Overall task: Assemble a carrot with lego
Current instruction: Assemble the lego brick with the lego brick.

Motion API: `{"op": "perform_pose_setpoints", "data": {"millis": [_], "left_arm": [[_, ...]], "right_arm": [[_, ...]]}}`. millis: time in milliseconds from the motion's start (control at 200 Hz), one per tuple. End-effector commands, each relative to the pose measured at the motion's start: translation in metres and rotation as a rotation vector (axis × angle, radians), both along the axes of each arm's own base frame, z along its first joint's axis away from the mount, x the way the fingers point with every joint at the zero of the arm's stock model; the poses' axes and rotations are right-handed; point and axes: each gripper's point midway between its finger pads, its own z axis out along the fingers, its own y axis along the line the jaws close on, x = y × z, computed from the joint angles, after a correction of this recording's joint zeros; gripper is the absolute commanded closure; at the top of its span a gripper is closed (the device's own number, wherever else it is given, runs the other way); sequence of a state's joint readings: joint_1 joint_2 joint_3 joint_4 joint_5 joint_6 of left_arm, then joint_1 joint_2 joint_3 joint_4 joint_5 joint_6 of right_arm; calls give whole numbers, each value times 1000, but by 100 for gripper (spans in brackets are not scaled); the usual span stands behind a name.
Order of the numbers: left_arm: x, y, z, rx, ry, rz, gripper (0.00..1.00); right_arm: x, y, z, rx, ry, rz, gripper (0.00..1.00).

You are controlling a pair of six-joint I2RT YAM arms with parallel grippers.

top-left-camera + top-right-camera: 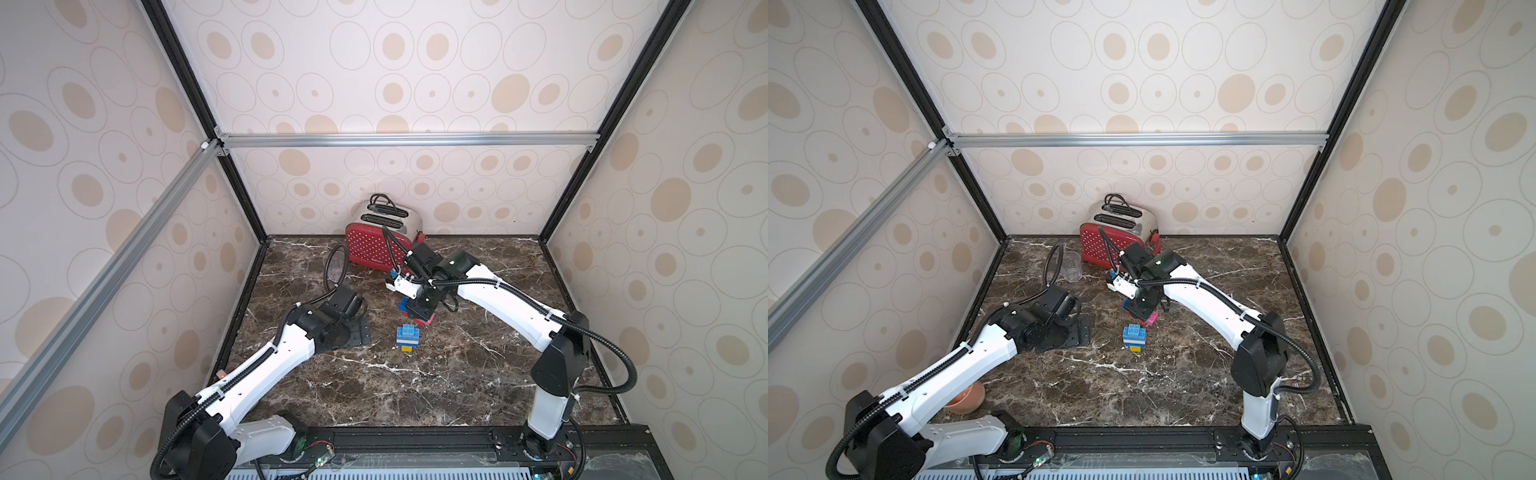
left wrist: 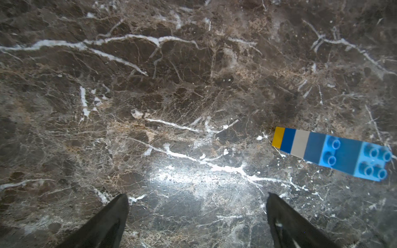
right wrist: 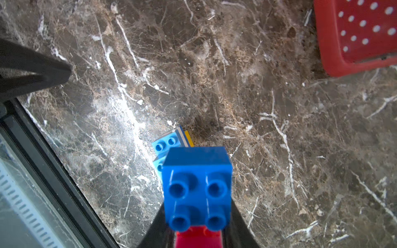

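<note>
The carrot [image 1: 407,338] [image 1: 1134,337] lies on the marble as a short tapered stack: yellow tip, then blue, white and blue layers with light blue studs. It also shows in the left wrist view [image 2: 300,145]. My right gripper [image 3: 197,206] hovers just behind it, shut on joined lego: a blue studded brick [image 3: 196,189] [image 1: 403,305] on a red one [image 3: 198,238], with pink [image 1: 430,320] at the end. The stack [image 3: 169,143] peeks out past the blue brick. My left gripper [image 2: 196,196] stands open and empty over bare marble, left of the stack.
A red dotted toaster [image 1: 380,245] [image 3: 356,36] stands at the back wall. A clear cup [image 1: 1071,266] sits left of it. An orange bowl [image 1: 967,399] lies by the left arm's base. Bare marble lies under the left wrist.
</note>
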State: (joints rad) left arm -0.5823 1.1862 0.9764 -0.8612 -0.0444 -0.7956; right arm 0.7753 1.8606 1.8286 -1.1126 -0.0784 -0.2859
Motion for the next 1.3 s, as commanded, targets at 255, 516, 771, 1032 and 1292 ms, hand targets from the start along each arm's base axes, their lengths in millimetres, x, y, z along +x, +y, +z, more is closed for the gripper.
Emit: {"op": "perform_pose_setpoints", "data": {"millis": [255,516,771,1032,1292], "left_arm": [[9,-14,4,-210,-63,-80,1],[12,-14,3,-232,-45,-117,1],[14,-12,-1,-232,-29,-139,1],[14,-11,-6,-226,-16,-144,1],[14,-10,-8,-223,-14,-144,1]], "right_arm": [[-21,9,15,-90,6,275,92],[-25,11,4,-92,23,339,92],[-27,17,-8,-82,47,376,92],[-28,14,-21,-106,62,394,92],[-26,12,-28,-125,63,387,92]]}}
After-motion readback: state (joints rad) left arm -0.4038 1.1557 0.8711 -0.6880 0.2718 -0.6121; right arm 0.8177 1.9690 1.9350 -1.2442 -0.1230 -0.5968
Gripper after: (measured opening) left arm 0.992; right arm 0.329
